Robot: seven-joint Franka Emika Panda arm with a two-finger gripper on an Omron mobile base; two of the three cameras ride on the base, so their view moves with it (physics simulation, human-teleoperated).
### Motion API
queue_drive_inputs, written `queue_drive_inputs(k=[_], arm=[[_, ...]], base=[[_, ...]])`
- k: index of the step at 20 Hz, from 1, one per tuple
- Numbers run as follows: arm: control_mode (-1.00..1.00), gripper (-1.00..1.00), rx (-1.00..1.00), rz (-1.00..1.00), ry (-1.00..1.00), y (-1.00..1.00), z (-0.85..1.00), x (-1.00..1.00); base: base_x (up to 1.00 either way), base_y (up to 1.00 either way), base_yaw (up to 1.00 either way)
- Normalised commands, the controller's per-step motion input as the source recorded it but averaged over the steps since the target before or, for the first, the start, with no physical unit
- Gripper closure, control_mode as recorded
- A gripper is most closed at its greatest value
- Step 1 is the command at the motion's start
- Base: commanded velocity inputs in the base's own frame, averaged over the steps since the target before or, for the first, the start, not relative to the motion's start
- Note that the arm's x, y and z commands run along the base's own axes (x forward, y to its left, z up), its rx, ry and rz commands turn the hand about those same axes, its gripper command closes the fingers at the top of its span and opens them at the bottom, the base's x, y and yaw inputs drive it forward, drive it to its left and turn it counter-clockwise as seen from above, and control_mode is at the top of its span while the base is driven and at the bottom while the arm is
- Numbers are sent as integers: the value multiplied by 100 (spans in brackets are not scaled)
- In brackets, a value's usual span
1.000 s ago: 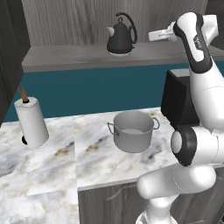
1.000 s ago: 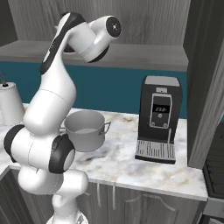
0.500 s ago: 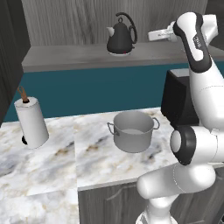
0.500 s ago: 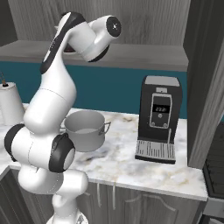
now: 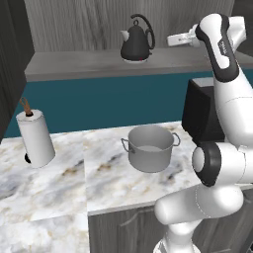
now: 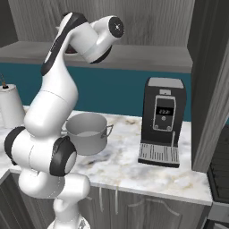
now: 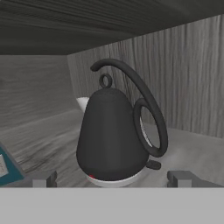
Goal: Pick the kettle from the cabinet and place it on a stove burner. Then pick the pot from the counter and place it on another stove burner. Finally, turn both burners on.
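The dark grey kettle [image 5: 136, 44] stands upright on the cabinet shelf [image 5: 74, 66], its looping black handle toward my hand. My gripper [image 5: 170, 40] hangs level with it, just to its right and apart from it. In the hand view the kettle [image 7: 111, 135] is close ahead, handle to the right. My gripper [image 7: 113, 179] is open, its fingertips [image 7: 46, 178] wide apart, with nothing between them. The grey pot [image 5: 149, 148] sits on the marble counter [image 5: 59, 183] below, also seen as the pot [image 6: 87, 132] behind my arm. A strip of black stove [image 6: 220, 165] shows at the far right.
A black coffee machine [image 6: 163, 120] stands on the counter right of the pot. A paper towel roll [image 5: 35, 138] stands at the left. The cabinet's top panel [image 7: 87, 22] lies low over the kettle, and its back wall [image 7: 183, 87] is just behind.
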Motion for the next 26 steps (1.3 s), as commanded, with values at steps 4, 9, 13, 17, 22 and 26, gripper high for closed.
queue_drive_inputs(k=[4,9,13,17,22,26], arm=[[-100,-100,0,0,0,0,0,1],[-100,-100,0,0,0,0,0,12],[-100,-100,1,8,0,0,0,41],[-100,-100,1,10,0,0,0,35],[-100,-100,0,10,0,-1,0,14],[-100,-100,0,9,0,0,0,10]], base=[[0,0,0],[0,0,0],[0,0,0],[0,0,0],[0,0,0],[0,0,0]])
